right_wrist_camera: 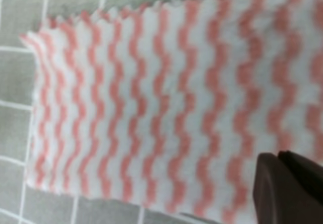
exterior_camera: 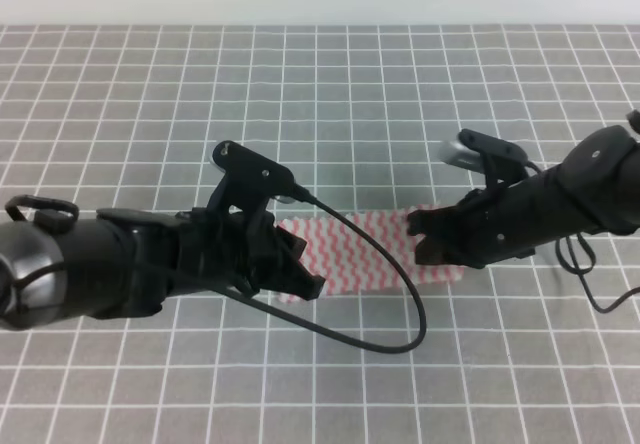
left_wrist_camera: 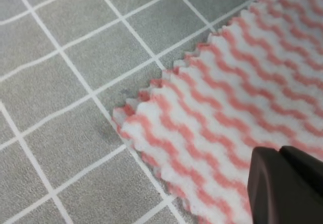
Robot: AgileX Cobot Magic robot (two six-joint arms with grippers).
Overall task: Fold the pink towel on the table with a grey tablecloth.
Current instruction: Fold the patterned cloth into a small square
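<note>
The pink towel (exterior_camera: 365, 252) lies flat as a narrow strip on the table with a grey tablecloth (exterior_camera: 330, 94), with zigzag stripes and pinked edges. My left gripper (exterior_camera: 305, 267) is low over its left end. In the left wrist view the towel's corner (left_wrist_camera: 151, 118) rests on the cloth, and a dark fingertip (left_wrist_camera: 287, 186) shows at the bottom right over the towel. My right gripper (exterior_camera: 416, 241) is low over the right end. The right wrist view shows the towel (right_wrist_camera: 166, 103) spread flat and a dark fingertip (right_wrist_camera: 290, 188). Neither gripper's jaw gap shows plainly.
Grey gridded cloth (left_wrist_camera: 60, 57) surrounds the towel on every side. A black cable (exterior_camera: 395, 334) loops from the left arm across the cloth in front of the towel. Another cable (exterior_camera: 590, 284) hangs by the right arm. A pale wall borders the table's far edge.
</note>
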